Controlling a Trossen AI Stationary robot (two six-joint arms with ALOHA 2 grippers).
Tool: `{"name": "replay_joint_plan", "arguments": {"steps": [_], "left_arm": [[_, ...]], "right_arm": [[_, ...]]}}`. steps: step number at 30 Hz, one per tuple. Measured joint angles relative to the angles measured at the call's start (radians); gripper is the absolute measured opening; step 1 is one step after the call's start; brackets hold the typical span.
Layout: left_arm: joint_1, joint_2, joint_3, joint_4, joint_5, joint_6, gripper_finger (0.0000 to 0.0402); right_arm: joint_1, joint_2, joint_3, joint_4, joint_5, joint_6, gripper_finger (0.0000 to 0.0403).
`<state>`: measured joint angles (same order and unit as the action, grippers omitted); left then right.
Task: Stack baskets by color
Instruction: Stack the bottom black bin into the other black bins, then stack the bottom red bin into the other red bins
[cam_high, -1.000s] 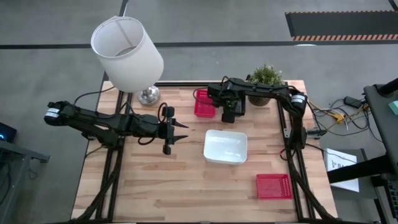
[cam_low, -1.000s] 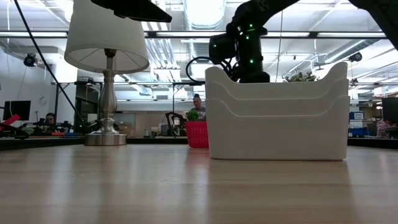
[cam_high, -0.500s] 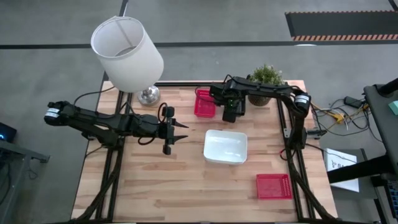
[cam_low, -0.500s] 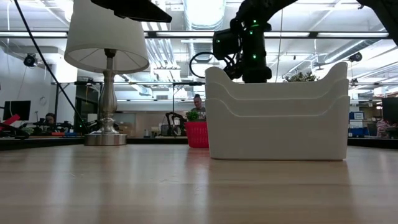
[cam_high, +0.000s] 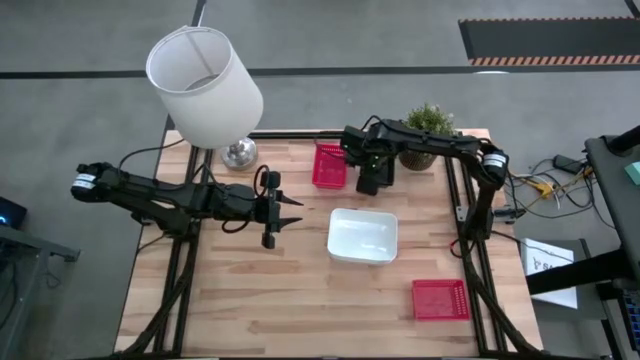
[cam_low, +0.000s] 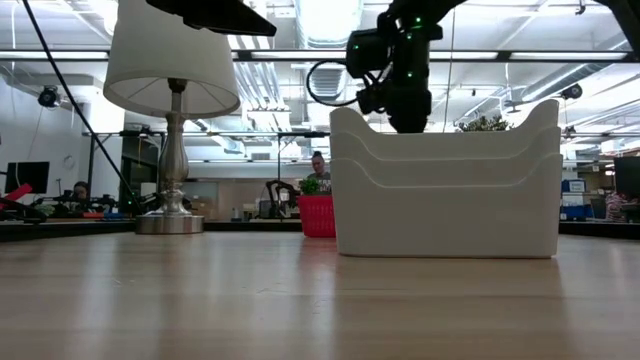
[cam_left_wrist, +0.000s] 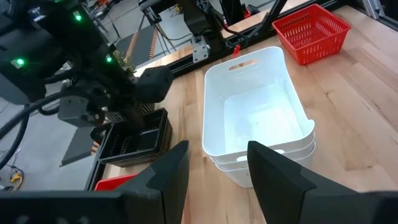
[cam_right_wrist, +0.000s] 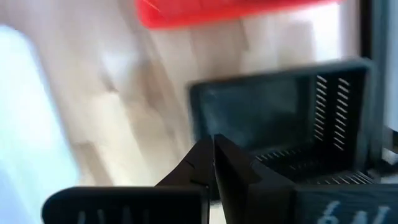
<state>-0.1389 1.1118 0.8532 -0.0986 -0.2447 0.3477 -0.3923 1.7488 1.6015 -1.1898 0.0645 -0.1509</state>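
Black mesh baskets (cam_left_wrist: 137, 142) sit nested on the table's far side, seen from above in the right wrist view (cam_right_wrist: 292, 118). My right gripper (cam_right_wrist: 214, 157) hangs shut just above them, pointing down and touching nothing; it also shows in the high view (cam_high: 368, 178). A red basket (cam_high: 328, 165) stands to their left. White baskets (cam_high: 362, 236) are stacked mid-table. Another red basket (cam_high: 440, 299) rests near the front right. My left gripper (cam_high: 290, 210) waits open, left of the white stack.
A lamp with a white shade (cam_high: 205, 85) stands at the far left corner. A potted plant (cam_high: 428, 125) stands at the far right, behind my right arm. Bare wood (cam_high: 230, 290) lies along the near left of the table.
My right gripper has risen straight up from the black baskets, staying shut and tipping slightly. The baskets have stayed where they were.
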Motion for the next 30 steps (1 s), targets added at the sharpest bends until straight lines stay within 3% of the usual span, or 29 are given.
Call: {"name": "replay_joint_plan", "arguments": {"steps": [11, 20, 30], "left_arm": [[0.0, 0.0, 0.0, 0.0, 0.0, -0.001, 0.0147], [0.0, 0.0, 0.0, 0.005, 0.0, -0.001, 0.0147], [0.0, 0.0, 0.0, 0.012, 0.0, -0.001, 0.0147]], "right_arm": [[0.008, -0.03, -0.012, 0.066, -0.02, 0.002, 0.0009], [0.103, -0.259, -0.078, 0.078, -0.02, 0.092, 0.0009], [0.253, -0.509, -0.261, 0.081, -0.032, 0.303, 0.0009]]}}
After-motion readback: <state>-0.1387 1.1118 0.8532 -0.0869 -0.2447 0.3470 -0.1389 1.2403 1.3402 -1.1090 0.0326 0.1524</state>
